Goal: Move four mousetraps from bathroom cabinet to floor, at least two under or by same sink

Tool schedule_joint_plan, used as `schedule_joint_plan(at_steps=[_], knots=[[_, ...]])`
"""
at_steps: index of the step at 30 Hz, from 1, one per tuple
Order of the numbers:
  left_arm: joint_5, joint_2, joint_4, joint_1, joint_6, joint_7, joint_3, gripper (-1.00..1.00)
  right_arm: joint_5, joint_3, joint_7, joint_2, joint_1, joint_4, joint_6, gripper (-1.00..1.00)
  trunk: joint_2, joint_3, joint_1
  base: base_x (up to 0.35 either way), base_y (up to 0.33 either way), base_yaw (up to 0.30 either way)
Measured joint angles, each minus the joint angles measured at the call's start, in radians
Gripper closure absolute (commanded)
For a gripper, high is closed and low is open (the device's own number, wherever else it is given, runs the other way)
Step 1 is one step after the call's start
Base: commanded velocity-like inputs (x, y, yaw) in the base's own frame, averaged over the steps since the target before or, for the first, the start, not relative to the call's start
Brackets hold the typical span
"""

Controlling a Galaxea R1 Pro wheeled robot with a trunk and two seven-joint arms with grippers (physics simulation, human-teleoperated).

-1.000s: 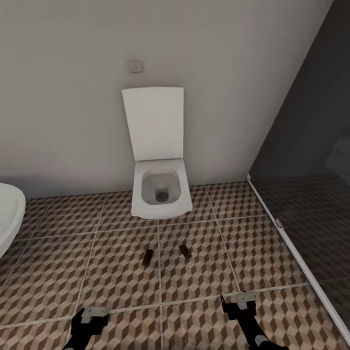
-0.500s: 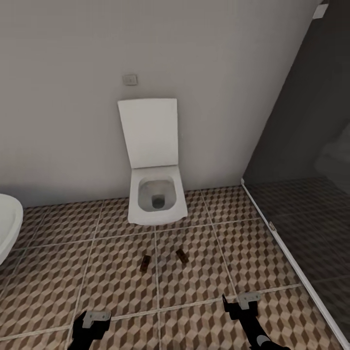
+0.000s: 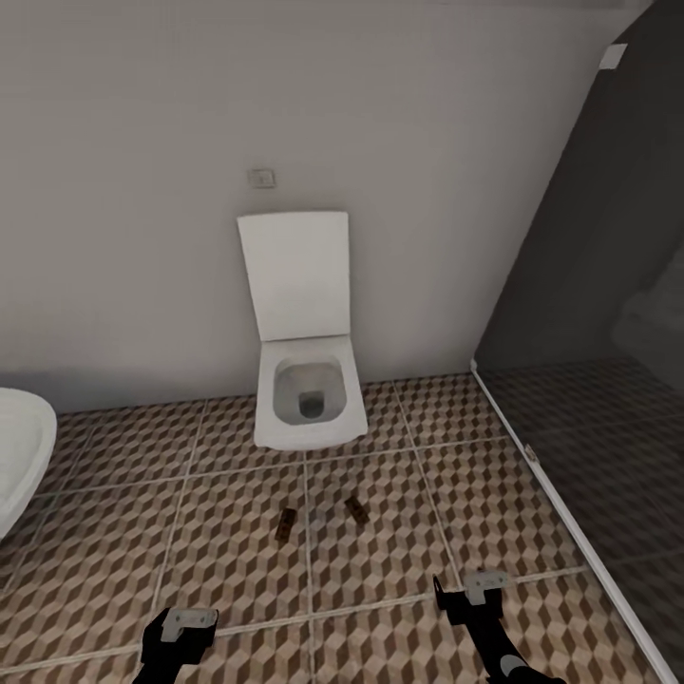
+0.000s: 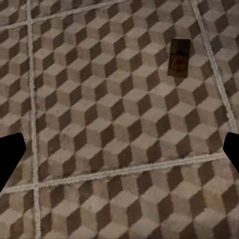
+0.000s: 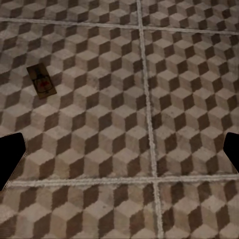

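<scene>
Two mousetraps lie flat on the bathroom floor (image 3: 218, 551) in front of the toilet, one (image 3: 285, 524) to the left of a grout line and one (image 3: 355, 508) to its right. In the left wrist view a mousetrap (image 4: 179, 57) with its red spot lies ahead of my open left gripper (image 4: 119, 154). The right wrist view has a mousetrap (image 5: 41, 81) ahead of my open right gripper (image 5: 119, 157). Both grippers hang empty above the tiles, the left gripper (image 3: 180, 625) and right gripper (image 3: 468, 591) nearer me than the traps. The cabinet is out of view, and the bathroom sink shows in part at the left edge.
A white wall-hung toilet (image 3: 308, 399) with its lid up stands against the far wall. A rounded white fixture (image 3: 17, 456) juts in at the left edge. A dark glass shower partition (image 3: 589, 380) with a white floor rail runs along the right.
The whole view has shifted a little, so the camera moved. The two mousetraps lie where they were, and both grippers stay open and empty.
</scene>
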Motion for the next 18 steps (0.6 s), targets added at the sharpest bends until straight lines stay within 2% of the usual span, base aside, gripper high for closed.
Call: schedule_joint_plan(at_steps=[18], knots=[[0.0,0.0,0.0,0.0,0.0,0.0,0.0,-1.0,0.002,0.0,-0.002,0.003,0.001,0.0,0.002,-1.0,0.126,0.081,-0.069,0.0,0.0,0.184]])
